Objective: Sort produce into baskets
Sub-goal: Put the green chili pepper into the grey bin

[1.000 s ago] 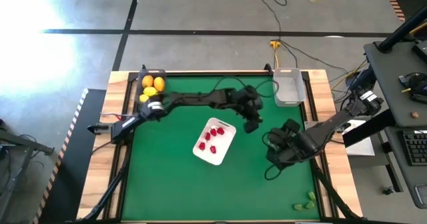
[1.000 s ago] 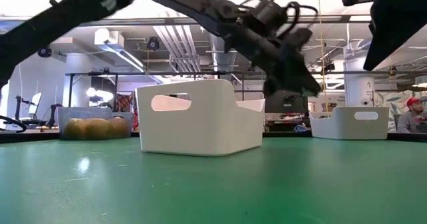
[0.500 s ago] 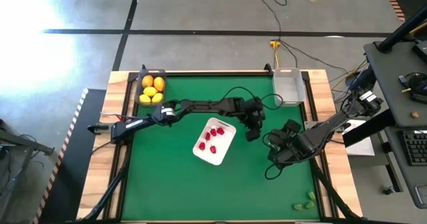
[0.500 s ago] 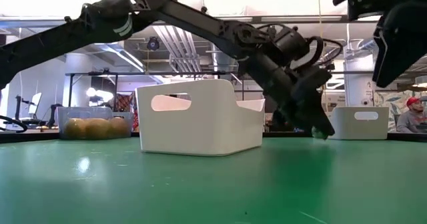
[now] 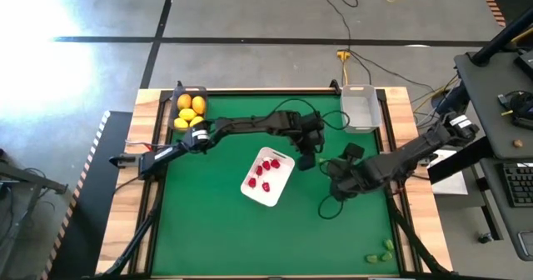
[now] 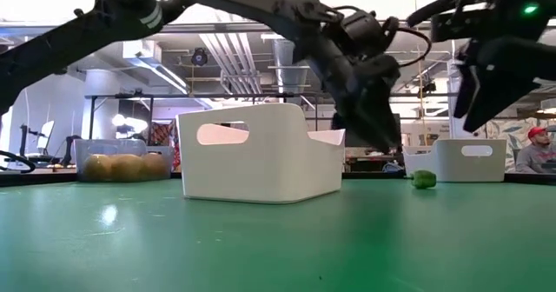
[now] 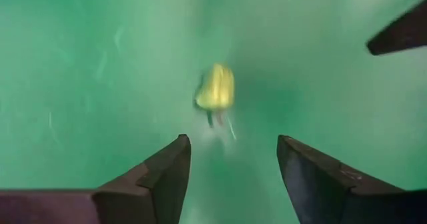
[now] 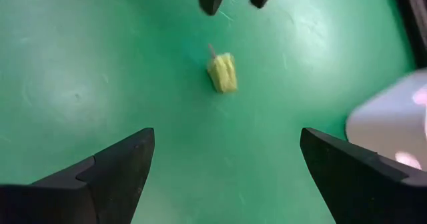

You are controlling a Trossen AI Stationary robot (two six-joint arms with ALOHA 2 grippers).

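A small green piece point(image 7: 215, 87) of produce lies on the green table, also seen in the low view point(image 6: 424, 179) and the right wrist view point(image 8: 222, 72). My left gripper point(image 5: 306, 159) hangs open just above and behind it, nothing between its fingers point(image 7: 167, 167). My right gripper point(image 5: 335, 178) hovers open on the piece's other side, pointing down at it. The white tray point(image 5: 283, 176) holds several red berries at mid-table. The dark bin point(image 5: 178, 105) at the far left holds lemons and orange citrus. The clear bin point(image 5: 360, 107) stands at the far right.
Three more green pieces point(image 5: 385, 248) lie at the table's near right corner. Open green table stretches along the near side. The two arms stand close together right of the tray, with cables hanging around the right gripper.
My left gripper dipped to the table right of the tray with the green piece, opened and let it go. It has then risen and drawn back a little toward the tray. The piece now lies on the table. My right gripper has moved toward the piece, sinking and rolling.
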